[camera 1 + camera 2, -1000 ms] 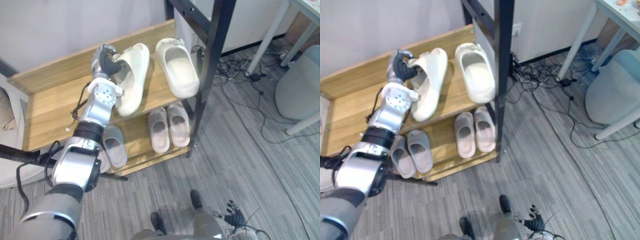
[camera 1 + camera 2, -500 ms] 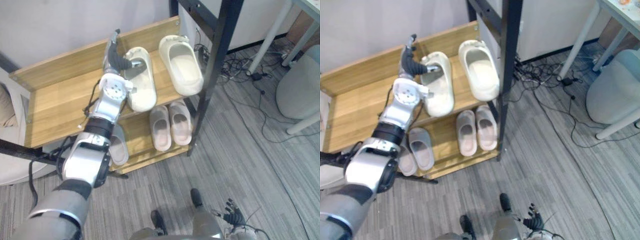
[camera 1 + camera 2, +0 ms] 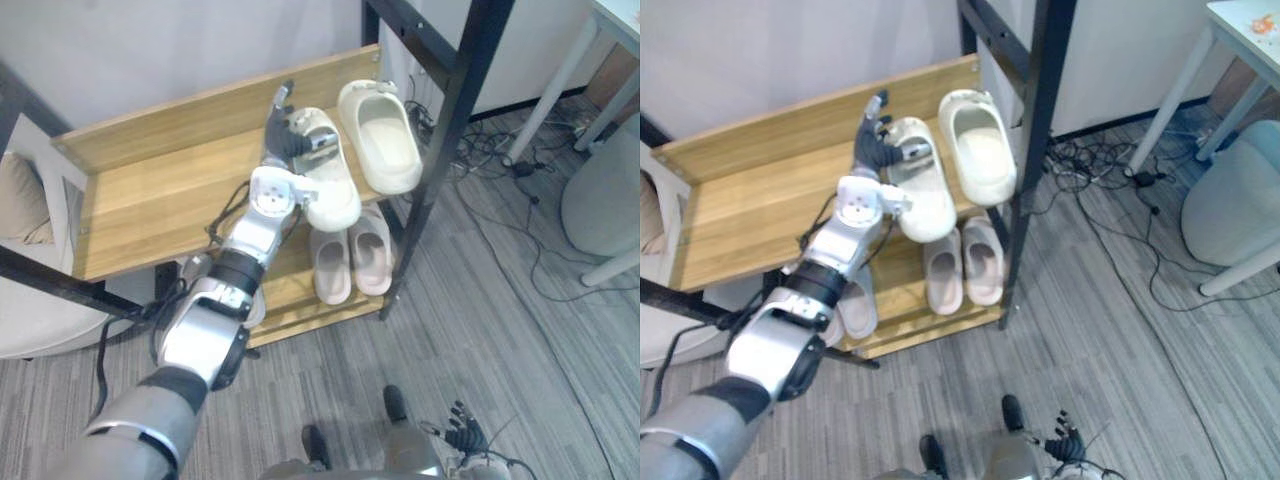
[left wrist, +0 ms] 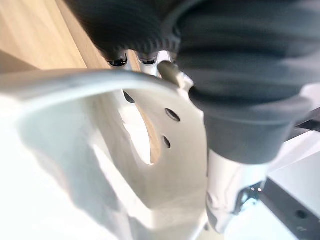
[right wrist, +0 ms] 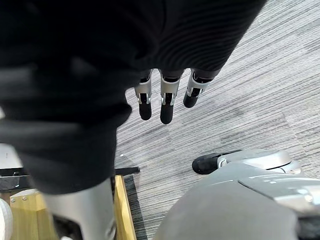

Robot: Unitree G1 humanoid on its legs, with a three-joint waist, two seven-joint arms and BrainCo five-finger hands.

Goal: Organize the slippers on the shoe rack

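Note:
Two cream slippers lie side by side on the top shelf [image 3: 160, 190] of the wooden shoe rack, the left one [image 3: 332, 180] next to the right one [image 3: 382, 140], both sole down. My left hand [image 3: 284, 137] rests at the left slipper's strap with its fingers straight and pointing to the back wall, the thumb lying over the slipper's opening. From the left wrist, the slipper's cream strap [image 4: 130, 190] shows very close. My right hand [image 3: 466, 437] hangs low over the floor, its fingers [image 5: 167, 100] straight and empty.
On the lower shelf stands a pair of grey slippers [image 3: 350, 250]; another grey slipper [image 3: 856, 306] sits partly behind my arm. A black post [image 3: 450, 130] rises at the rack's right end. Cables [image 3: 510, 165], white table legs [image 3: 560, 80] and a grey seat [image 3: 605, 200] stand to the right.
My left hand has opened and let go of the left cream slipper, which went from tilted on its side to flat beside the other. The camera has shifted.

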